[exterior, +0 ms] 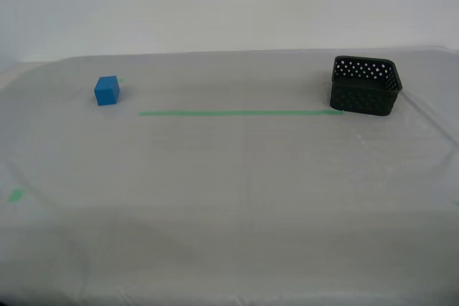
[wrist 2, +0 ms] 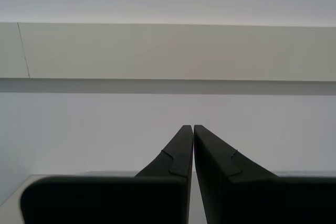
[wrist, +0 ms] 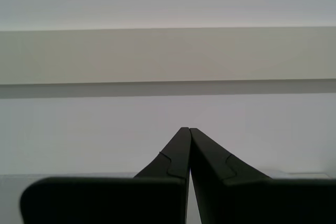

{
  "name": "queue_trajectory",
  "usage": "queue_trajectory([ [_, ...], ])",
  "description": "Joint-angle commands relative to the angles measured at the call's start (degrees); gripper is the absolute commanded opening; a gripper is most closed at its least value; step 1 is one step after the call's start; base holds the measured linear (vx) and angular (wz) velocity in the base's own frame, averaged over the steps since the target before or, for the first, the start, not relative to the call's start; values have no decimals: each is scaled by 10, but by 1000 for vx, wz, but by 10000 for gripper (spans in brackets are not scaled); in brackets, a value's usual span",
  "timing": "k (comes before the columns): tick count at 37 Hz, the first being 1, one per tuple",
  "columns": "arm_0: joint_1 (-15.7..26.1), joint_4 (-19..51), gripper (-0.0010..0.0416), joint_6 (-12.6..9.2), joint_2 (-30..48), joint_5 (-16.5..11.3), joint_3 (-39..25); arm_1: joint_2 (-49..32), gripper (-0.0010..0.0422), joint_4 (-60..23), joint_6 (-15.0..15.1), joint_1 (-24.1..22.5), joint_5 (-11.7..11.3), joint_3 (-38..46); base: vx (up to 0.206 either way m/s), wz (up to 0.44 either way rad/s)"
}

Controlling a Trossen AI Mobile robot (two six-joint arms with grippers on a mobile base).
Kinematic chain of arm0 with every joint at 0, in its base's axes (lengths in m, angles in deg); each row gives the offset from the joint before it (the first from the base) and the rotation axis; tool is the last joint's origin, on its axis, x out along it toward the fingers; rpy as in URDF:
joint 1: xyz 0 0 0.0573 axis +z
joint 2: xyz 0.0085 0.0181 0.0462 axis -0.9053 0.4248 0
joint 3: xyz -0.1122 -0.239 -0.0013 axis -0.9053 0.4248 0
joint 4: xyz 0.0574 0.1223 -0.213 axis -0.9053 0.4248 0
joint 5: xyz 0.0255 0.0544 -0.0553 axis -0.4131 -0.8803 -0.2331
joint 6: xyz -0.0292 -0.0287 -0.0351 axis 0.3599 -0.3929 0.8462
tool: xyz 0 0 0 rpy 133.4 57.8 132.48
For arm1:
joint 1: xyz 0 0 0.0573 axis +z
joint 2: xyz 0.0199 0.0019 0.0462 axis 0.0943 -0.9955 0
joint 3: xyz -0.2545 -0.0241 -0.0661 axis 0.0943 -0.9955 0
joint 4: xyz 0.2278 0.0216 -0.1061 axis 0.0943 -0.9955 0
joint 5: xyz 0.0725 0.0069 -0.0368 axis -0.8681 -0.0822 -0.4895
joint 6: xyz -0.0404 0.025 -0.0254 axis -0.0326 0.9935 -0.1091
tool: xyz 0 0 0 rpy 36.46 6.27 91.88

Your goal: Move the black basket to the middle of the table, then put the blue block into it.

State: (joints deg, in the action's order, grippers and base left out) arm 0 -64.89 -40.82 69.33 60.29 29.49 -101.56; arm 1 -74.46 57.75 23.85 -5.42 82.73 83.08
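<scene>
Basket point(exterior: 363, 87) near table's point(exterior: 229, 177) far corner, exterior view's right | block point(exterior: 107, 91) far opposite end, apart | my first gripper point(wrist: 185, 128), my second gripper point(wrist 2: 189, 126): jaws together, empty | step: none begun | next: reach basket, drag toward middle

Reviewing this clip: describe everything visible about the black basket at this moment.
The black basket is small and square with rounded corners, seemingly plastic, its walls perforated with rows of round holes. It stands upright and open-topped on the table toward the exterior view's right, at the end of the green tape line. Nothing shows inside it. No gripper touches it; the blue block sits far off toward that view's left.
</scene>
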Motion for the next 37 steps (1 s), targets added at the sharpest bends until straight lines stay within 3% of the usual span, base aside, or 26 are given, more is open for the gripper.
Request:
queue_trajectory([
  [1,0,0,0,0,0,0,-1,0,0,1,2,0,-1,1,0,0],
  [37,1,1,0,0,0,0,-1,0,0,-2,2,0,-1,1,0,0],
])
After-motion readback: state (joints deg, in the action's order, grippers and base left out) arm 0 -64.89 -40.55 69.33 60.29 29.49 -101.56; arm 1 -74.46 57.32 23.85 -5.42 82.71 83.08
